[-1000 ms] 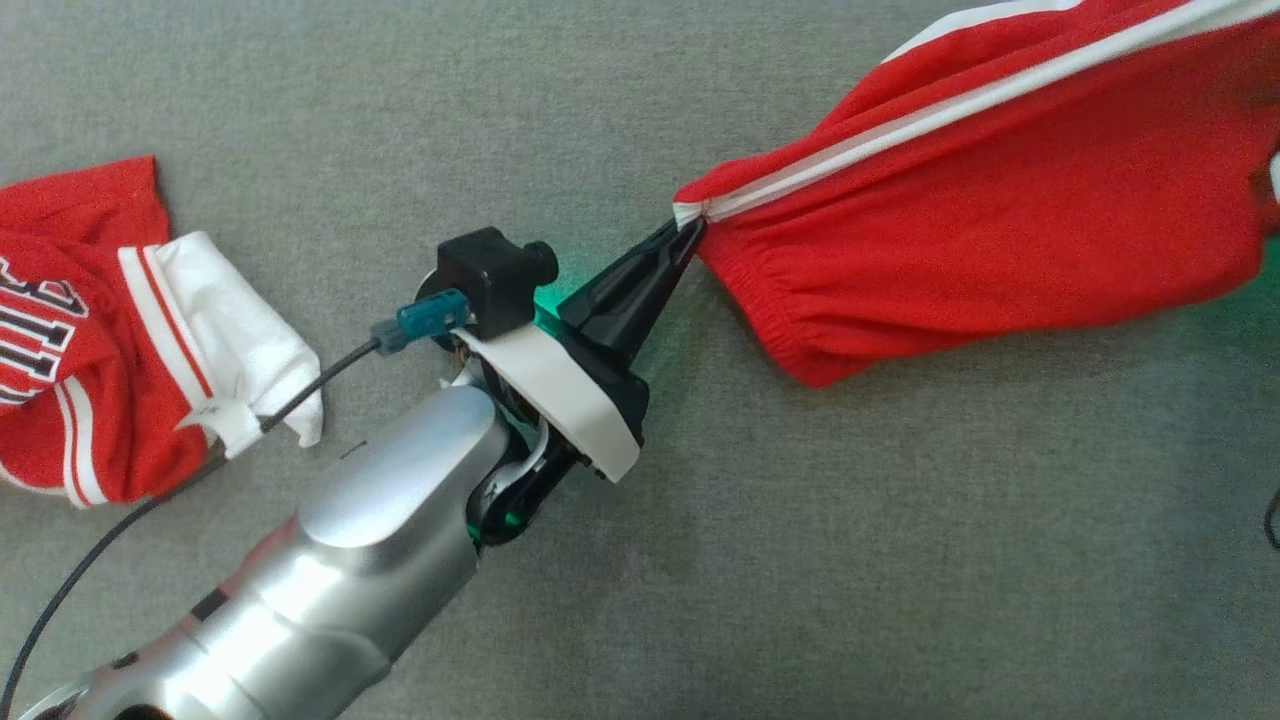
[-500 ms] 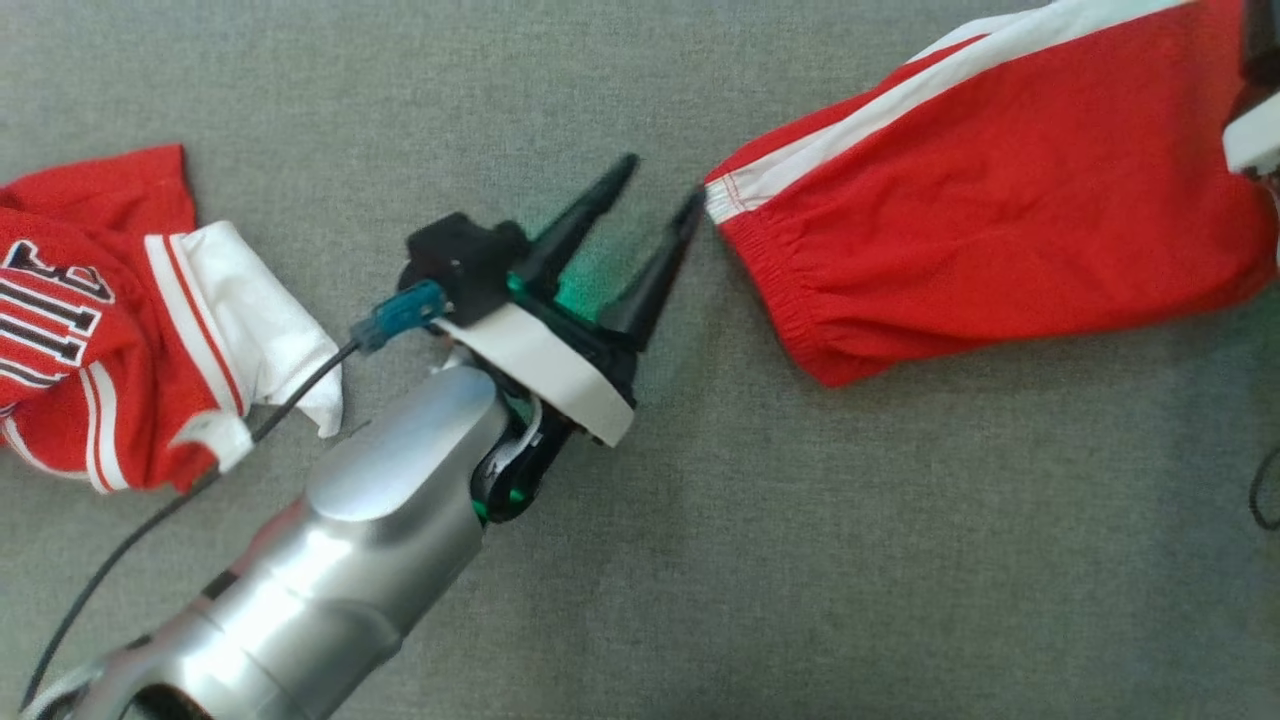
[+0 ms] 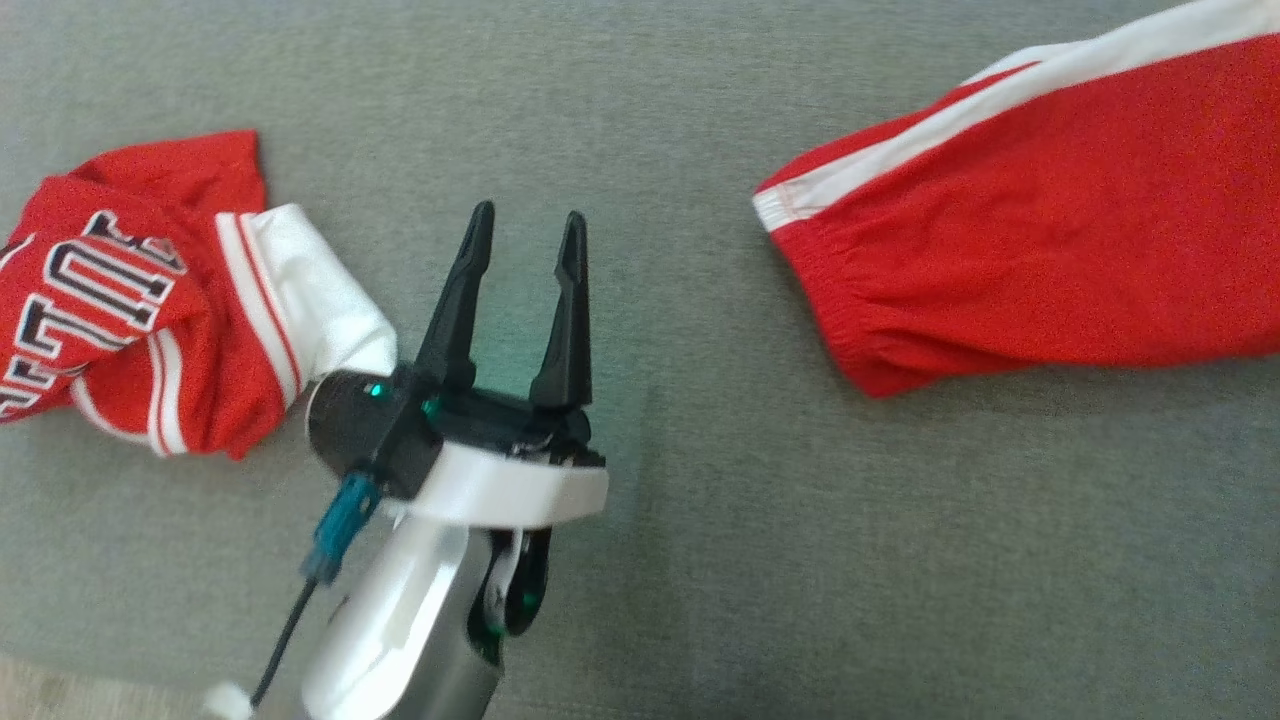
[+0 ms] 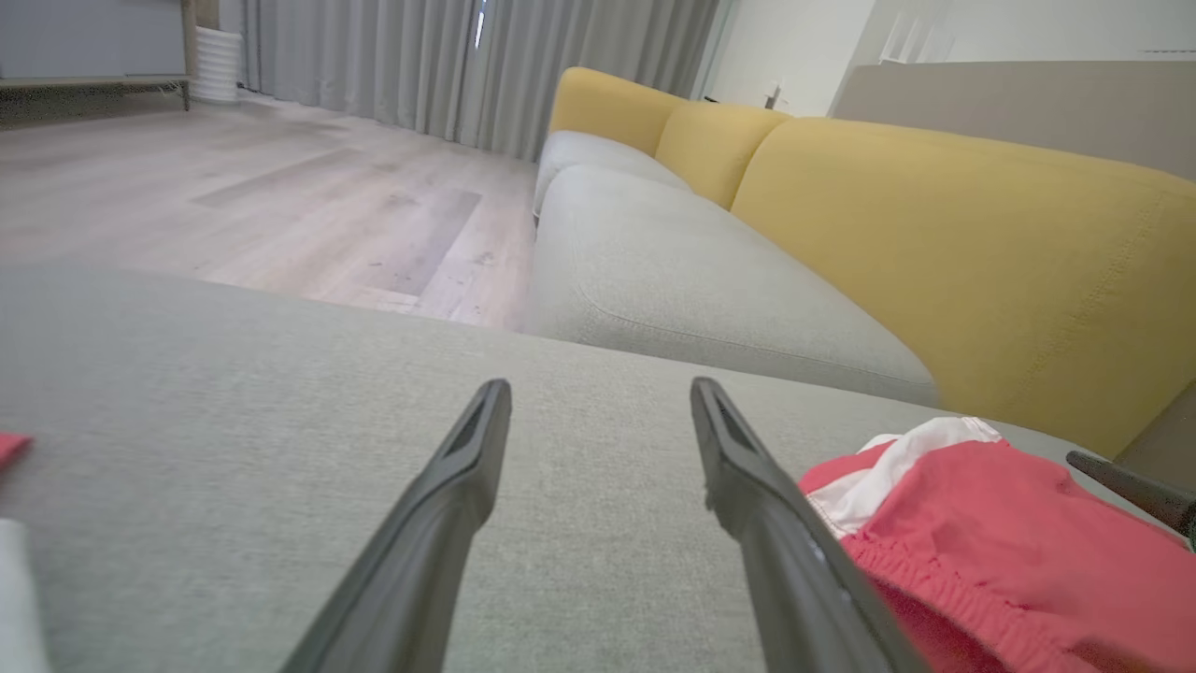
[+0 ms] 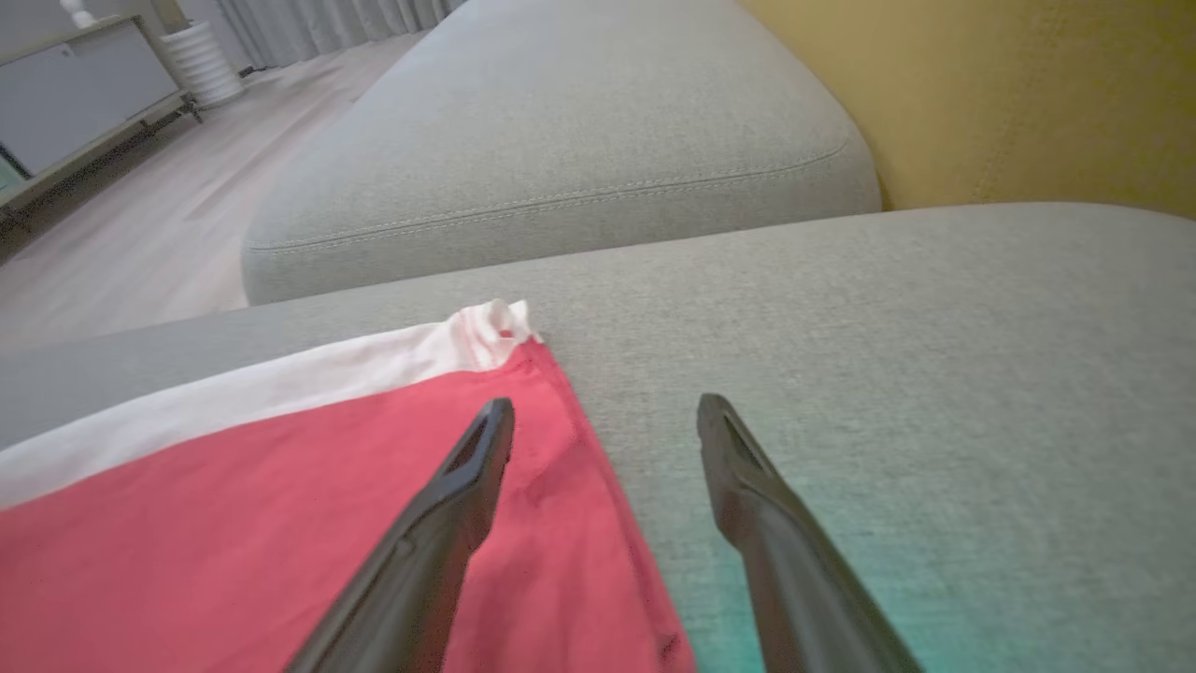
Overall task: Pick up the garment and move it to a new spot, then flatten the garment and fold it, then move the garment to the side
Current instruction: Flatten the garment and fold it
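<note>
Red shorts [image 3: 1050,230] lie flat on the grey sofa cushion [image 3: 700,560], well right of the left fingers [image 3: 456,300] and with one edge between the right fingers [image 5: 458,495], both pairs apart and empty, so each should pinch an outer corner low and pull evenly.

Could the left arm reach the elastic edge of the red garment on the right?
Probably yes: the left gripper is open, and bare grey cushion lies between it and the red garment.
</note>
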You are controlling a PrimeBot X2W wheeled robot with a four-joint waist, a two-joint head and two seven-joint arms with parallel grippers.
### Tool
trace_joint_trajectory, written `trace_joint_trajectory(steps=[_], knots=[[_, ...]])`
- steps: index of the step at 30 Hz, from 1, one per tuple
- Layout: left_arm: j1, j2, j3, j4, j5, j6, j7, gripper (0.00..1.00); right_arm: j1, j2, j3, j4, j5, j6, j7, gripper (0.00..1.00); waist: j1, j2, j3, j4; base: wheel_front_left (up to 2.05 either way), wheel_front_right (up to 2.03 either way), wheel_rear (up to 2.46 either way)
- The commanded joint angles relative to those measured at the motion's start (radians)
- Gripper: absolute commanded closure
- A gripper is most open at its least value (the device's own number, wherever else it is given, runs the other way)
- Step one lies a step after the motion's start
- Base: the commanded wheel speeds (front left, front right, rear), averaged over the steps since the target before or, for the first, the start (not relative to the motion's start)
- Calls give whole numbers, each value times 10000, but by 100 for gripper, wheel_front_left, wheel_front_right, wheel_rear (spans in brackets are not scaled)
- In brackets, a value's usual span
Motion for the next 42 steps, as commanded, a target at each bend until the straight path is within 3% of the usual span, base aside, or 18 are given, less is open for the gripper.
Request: trace_joint_trajectory(steps=[1, 5, 9, 10, 11, 12, 21, 25, 32, 36, 42], knots=[[205, 16, 515, -642, 374, 59, -61, 0, 15, -370, -73, -3, -90, 65, 46, 0, 1, 0, 49, 262, 0, 0, 0], [963, -82, 675, -1424, 964, 80, -61, 0, -181, -627, -294, 740, -70, 65, 316, 0, 1, 0, 60, 647, 0, 0, 0], [1368, -90, 411, -1912, 876, 277, -62, 0, -278, -627, -158, 1209, 212, 65, 682, 0, 1, 0, 10, 853, 0, 0, 0], [1416, -91, 362, -1947, 899, 318, -62, 0, -276, -603, -80, 1282, 300, 65, 785, 5, 1, 0, -9, 868, 0, 0, 0], [1440, -92, 333, -1962, 944, 361, -62, 0, -261, -582, 11, 1338, 374, 65, 879, 58, 1, 0, -28, 870, 0, 0, 0], [1454, -92, 317, -1965, 980, 402, -62, 0, -241, -549, 95, 1378, 454, 65, 946, 98, 1, 0, -57, 857, 0, 0, 0], [1524, -94, 497, -1841, 1320, 469, -62, 0, -134, -371, 368, 1493, 761, 65, 341, 100, 1, 0, -636, 85, 0, 0, 0], [1666, -94, 584, -1639, 1370, 321, -62, 0, 10, -661, 382, 1827, 671, 65, -102, 100, 1, 0, -1145, -491, 0, 0, 0], [1824, -94, 667, -1331, 1404, 200, -62, 0, 124, -965, 565, 2117, 243, 65, -804, 100, 1, 0, -1672, -891, 0, 0, 0], [1965, -94, 670, -1123, 1423, 115, -62, 0, -161, -832, 853, 1727, -12, 65, -1194, 100, 1, 0, -1956, -1010, 0, 0, 0], [2139, -95, 643, -906, 1385, 32, -62, 0, -637, -123, 1391, 485, -213, 65, -1093, 100, 1, 0, -2372, -1058, 0, 0, 0]])
